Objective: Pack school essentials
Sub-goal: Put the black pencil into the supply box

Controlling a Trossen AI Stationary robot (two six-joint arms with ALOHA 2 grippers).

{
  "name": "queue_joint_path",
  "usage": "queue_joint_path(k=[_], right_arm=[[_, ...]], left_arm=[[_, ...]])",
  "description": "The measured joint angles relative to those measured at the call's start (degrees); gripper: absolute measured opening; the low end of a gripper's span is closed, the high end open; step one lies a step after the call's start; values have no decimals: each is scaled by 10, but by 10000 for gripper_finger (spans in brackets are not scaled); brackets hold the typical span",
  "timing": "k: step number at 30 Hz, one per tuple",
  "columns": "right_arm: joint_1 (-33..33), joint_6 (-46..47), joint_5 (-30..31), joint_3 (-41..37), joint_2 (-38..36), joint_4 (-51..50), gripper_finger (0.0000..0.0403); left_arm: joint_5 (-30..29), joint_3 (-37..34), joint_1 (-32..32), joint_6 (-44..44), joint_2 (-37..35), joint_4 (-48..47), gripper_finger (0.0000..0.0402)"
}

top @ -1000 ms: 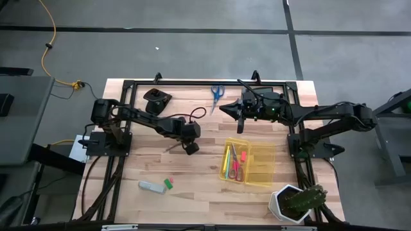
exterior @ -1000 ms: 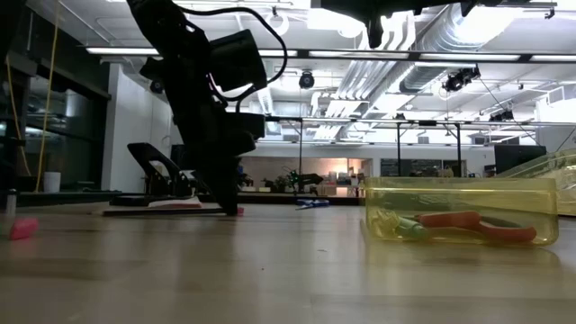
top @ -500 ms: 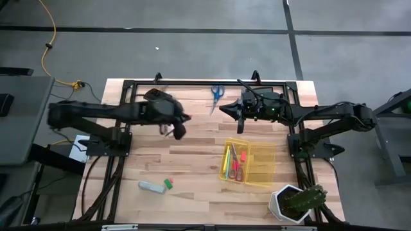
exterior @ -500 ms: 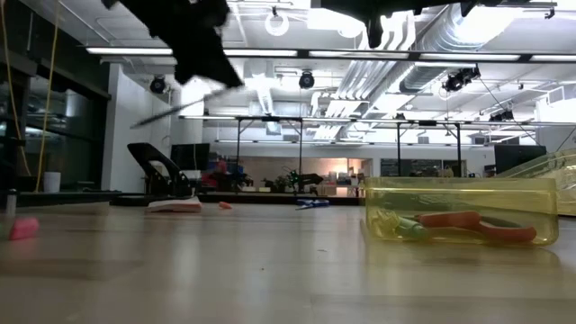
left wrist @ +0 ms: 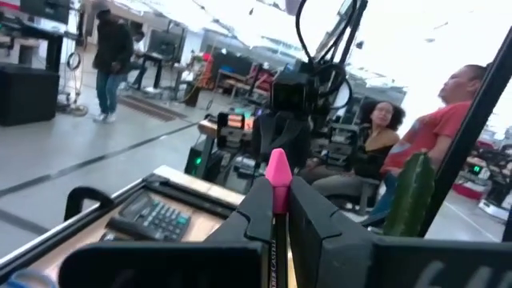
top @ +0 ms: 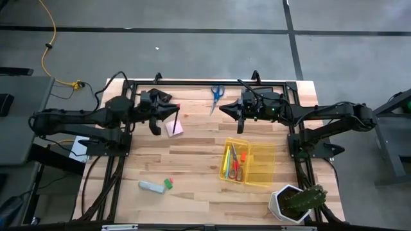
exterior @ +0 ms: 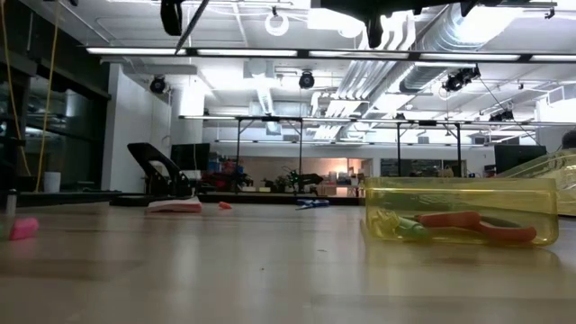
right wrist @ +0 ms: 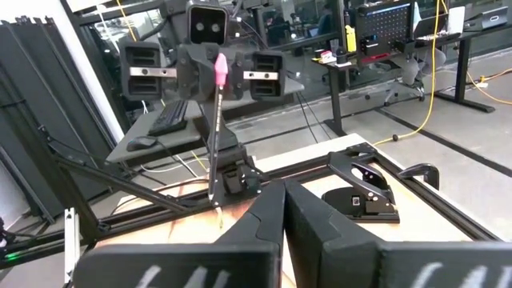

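Observation:
My left gripper [left wrist: 278, 200] hovers above the table's far left [top: 174, 111], pointing level, shut on a thin pencil [right wrist: 216, 136] with a pink eraser end. My right gripper [right wrist: 284, 214] hangs shut and empty over the far middle [top: 223, 109]. A yellow see-through box [top: 248, 164] holds red-handled scissors [top: 237, 168] and a yellow marker [top: 226, 162]. Blue-handled scissors [top: 216, 94] lie flat at the far edge. A pink sticky-note pad [top: 174, 128] lies below my left gripper. A teal pen [top: 151, 186] and a green eraser [top: 169, 183] lie near the front left. My left gripper pinches the pencil between its two fingers just below the pink eraser end [left wrist: 278, 178], which sticks out above the fingertips. The fingers come level from the table's left and lie across the pencil. The pencil hangs nearly upright, its point [right wrist: 216, 204] down, clear of the table.
A potted cactus in a white pot [top: 297, 201] stands at the near right corner. A black desk tool [right wrist: 366, 196] sits at the far left under my left arm. A dark metal frame [top: 205, 82] runs around the table. People sit in the room beyond.
My left gripper has risen from the middle of the table and drawn back toward the far left, tipping from pointing down to level. The pencil has come up with it, lifted clear of the table. The pink pad shows where the arm had covered it.

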Motion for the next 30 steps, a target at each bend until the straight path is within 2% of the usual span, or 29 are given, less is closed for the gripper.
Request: queue_joint_path(k=[5,10,13,16,22,25,30], right_arm=[[0,3,-2,0,0,0,0],[0,73,-8,1,12,5,11],[10,105,-10,1,41,16,45],[28,119,-12,1,80,79,98],[56,91,-12,1,133,168,190],[61,90,-12,1,145,180,209],[61,101,-10,1,155,198,207]], left_arm=[[0,0,0,0,13,14,1],[-1,0,0,-10,33,32,1],[-1,0,0,-11,64,73,1],[-1,0,0,-17,106,128,1],[6,14,0,-47,175,194,1],[34,41,0,-47,207,198,1],[52,85,0,-40,255,197,1]])
